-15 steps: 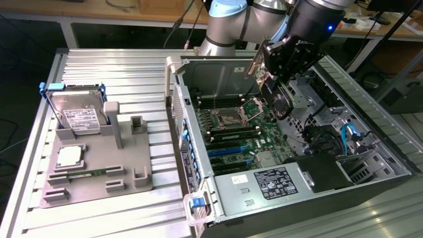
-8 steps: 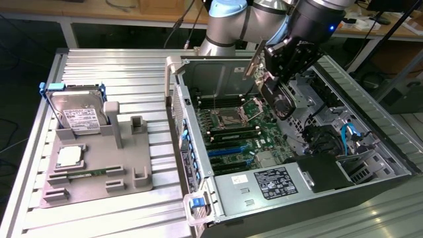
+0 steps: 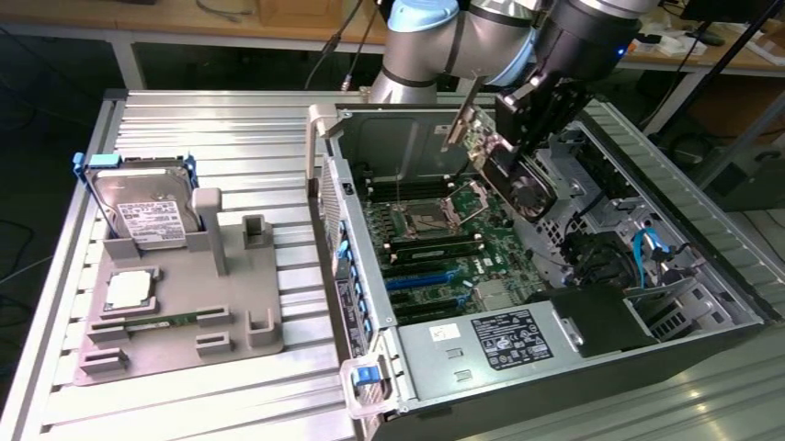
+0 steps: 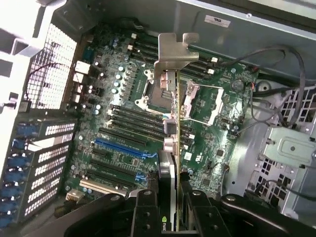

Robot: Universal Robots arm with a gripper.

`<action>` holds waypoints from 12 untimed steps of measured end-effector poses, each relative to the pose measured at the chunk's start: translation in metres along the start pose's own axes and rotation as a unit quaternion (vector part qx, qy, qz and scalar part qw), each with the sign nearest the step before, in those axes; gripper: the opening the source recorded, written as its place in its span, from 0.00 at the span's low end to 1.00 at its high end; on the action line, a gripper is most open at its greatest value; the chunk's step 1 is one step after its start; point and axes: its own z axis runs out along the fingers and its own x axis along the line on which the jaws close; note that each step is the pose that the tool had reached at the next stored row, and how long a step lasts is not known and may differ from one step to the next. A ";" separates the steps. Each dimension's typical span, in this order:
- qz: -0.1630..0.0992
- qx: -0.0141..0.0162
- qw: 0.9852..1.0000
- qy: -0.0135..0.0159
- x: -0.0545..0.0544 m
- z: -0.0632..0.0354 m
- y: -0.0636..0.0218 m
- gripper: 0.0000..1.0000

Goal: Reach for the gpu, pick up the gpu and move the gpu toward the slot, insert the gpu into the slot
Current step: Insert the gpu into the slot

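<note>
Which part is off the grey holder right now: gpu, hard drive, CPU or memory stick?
The gpu: clamped in the hand over the motherboard. The hard drive, CPU and memory stick all sit in the grey holder.

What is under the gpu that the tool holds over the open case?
The green motherboard: its processor socket and a blue slot show beside the gpu. The strip directly beneath it, where the tool grips it edge-on, is covered.

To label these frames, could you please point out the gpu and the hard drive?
gpu (image 3: 516, 184): exterior view, on the dark card face near its fan.
hard drive (image 3: 150, 220): exterior view, on its white label.
</note>
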 end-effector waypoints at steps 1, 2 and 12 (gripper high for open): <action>-0.008 0.000 1.000 0.000 0.000 0.0000 0.0000 0.27; -0.018 0.001 1.000 0.000 0.000 0.0000 0.0000 0.27; -0.117 0.006 0.993 0.001 0.000 0.0001 0.0000 0.27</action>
